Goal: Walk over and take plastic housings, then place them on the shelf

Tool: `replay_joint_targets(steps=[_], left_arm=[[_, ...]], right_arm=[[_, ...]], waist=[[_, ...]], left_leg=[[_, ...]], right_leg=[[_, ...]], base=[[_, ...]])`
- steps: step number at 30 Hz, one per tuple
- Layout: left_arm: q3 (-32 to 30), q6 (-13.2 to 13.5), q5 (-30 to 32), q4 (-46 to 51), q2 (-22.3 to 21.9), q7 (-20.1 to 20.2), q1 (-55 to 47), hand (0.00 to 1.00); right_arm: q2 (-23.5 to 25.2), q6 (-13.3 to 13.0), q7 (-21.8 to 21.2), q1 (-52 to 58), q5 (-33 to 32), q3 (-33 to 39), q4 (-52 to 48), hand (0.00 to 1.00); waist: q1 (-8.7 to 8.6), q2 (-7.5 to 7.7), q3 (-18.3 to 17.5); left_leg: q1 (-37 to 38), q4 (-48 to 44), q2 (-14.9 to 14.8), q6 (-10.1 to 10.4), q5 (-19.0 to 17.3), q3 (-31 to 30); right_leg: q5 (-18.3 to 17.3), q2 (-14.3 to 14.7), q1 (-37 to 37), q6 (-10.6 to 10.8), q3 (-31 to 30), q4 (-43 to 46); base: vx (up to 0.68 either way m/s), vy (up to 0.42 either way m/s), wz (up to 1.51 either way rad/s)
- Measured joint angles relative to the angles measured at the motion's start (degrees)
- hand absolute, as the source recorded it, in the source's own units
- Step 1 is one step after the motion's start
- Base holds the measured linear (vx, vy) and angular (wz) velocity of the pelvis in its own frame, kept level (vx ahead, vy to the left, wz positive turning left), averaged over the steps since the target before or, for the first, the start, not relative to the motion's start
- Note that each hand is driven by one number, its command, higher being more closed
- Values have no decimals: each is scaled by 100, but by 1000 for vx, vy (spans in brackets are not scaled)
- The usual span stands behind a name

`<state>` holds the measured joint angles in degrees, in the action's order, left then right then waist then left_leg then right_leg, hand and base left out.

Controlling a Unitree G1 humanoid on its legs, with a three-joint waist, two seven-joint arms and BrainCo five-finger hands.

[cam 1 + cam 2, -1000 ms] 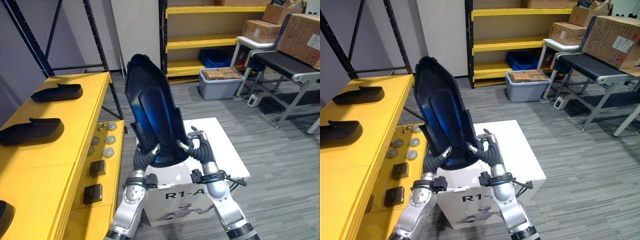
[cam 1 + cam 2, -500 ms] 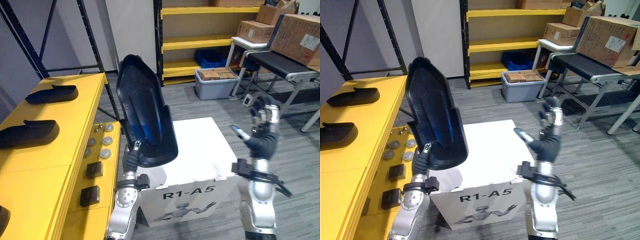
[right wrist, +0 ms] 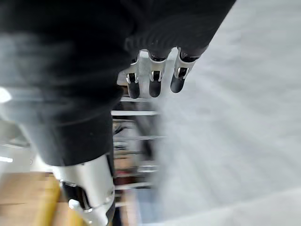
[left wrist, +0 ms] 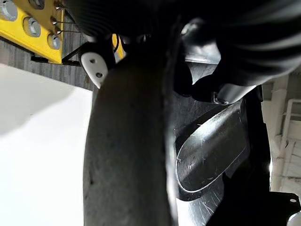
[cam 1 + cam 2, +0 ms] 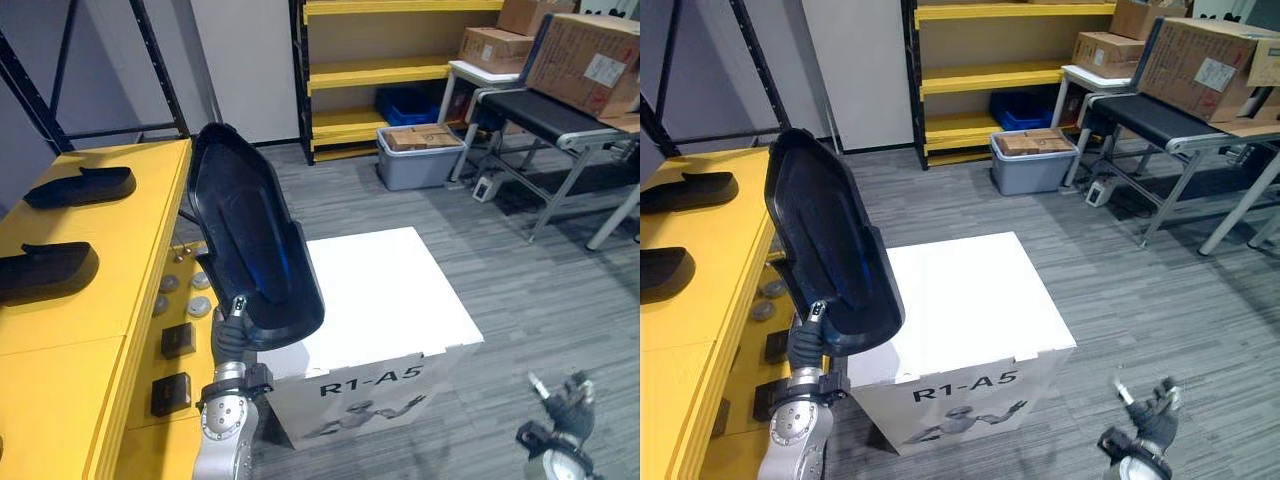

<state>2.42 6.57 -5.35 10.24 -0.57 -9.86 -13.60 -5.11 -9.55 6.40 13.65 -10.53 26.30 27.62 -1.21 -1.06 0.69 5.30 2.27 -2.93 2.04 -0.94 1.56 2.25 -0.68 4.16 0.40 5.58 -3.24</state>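
A large black plastic housing (image 5: 250,250) stands upright and tilted above the white box (image 5: 385,300). My left hand (image 5: 232,325) is shut on its lower edge from below; the left wrist view has that edge (image 4: 127,141) right against the hand. My right hand (image 5: 565,400) hangs low at the lower right, over the grey floor, apart from everything. Its fingers (image 3: 153,80) are relaxed and hold nothing. The yellow shelf (image 5: 110,290) runs along the left, with two more black housings (image 5: 80,186) (image 5: 45,272) lying on it.
Small round parts and black blocks (image 5: 178,340) lie on the shelf's lower ledge beside my left arm. Further back are a grey bin (image 5: 418,160), yellow racks (image 5: 380,70), and a conveyor table (image 5: 560,115) with cardboard boxes (image 5: 585,60) at the right.
My right hand has let go of the housing, swung out to the right and dropped low. The left hand now holds the housing alone. The camera has shifted.
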Motion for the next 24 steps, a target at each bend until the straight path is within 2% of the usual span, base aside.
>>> replay_joint_targets(steps=[1,6,13,16,18,19,20,21,22,23,24], left_arm=[[43,1,2,-1,82,96,-92,100],[89,1,2,-7,163,259,-278,100],[135,1,2,-14,164,300,-381,100],[162,0,2,-14,135,320,-469,100],[239,0,-2,-12,130,331,-466,100],[274,0,-2,-8,131,331,-460,100],[368,0,-2,7,138,330,-452,100],[401,0,-1,52,116,337,-440,100],[445,-1,-3,89,97,334,-441,100],[489,-3,-7,137,80,290,-433,100],[506,-2,-18,220,74,250,-397,100]], right_arm=[[-7,71,-142,16,159,-225,427,0],[35,237,-599,34,570,-936,1274,0],[69,350,-770,11,1019,-1460,1886,0],[46,386,-773,8,1219,-1625,2076,0],[-50,391,-763,-27,1408,-1805,2184,0],[-84,391,-763,-41,1454,-1897,2222,0],[-144,392,-752,-79,1533,-2082,2244,0],[-165,393,-721,-169,1562,-2225,2245,0],[-201,393,-701,-251,1563,-2277,2247,0],[-203,391,-667,-374,1565,-2318,2243,0],[-182,392,-617,-593,1574,-2309,2253,0]], waist=[[-21,-1,2],[-44,-16,35],[20,-6,57],[23,32,128],[133,107,228],[159,135,240],[269,188,283],[309,186,380],[323,217,460],[370,238,527],[461,204,559]], left_leg=[[1,1,0,0,0,0],[99,12,6,-1,1,-28],[181,121,56,-41,84,-272],[176,113,133,-66,147,-640],[81,5,282,-90,171,-1090],[4,-45,320,-94,186,-1223],[-175,-111,460,-77,267,-1538],[-369,-220,577,-64,363,-1968],[-460,-266,613,-11,415,-2134],[-635,-268,669,40,476,-2204],[-878,-278,532,-86,386,-1702]], right_leg=[[0,-3,0,1,5,4],[-14,-14,111,17,57,17],[-50,-68,253,50,326,26],[-317,-183,254,77,653,390],[-735,-384,126,127,1059,1042],[-820,-452,83,140,1199,1183],[-970,-570,-18,154,1500,1436],[-1085,-713,-53,168,1898,1622],[-1110,-770,-50,168,2093,1668],[-1129,-843,-69,153,2374,1673],[-1147,-878,-145,126,2725,1652]], base=[[0,0,0],[0,4,3],[-15,7,20],[-10,-6,63],[-8,-12,100],[3,-13,128],[6,-11,160],[8,-15,167],[-20,-16,158],[-64,1,139],[-93,17,143]])
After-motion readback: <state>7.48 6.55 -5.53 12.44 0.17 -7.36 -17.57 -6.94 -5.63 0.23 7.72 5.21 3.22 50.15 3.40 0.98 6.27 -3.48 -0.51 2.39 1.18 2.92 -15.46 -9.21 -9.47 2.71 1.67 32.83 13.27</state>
